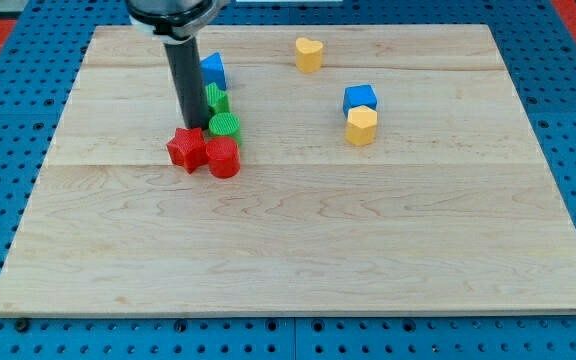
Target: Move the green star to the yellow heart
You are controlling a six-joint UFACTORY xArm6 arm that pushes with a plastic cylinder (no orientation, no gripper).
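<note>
My tip [192, 127] stands on the wooden bench [298, 250] toward its far-left corner, at the upper edge of the red star [186, 149]. There is no claw here, only the straight dark rod. The green star [216, 100] lies just right of the rod, partly hidden by it, with a blue block [213, 70] behind it and a green round block [225, 125] in front. A red cylinder [223, 157] touches the red star. The yellow heart [309, 53] sits near the far edge, well apart from the green star. Toward the right side, a blue cube [360, 98] touches a yellow block [361, 126].
</note>
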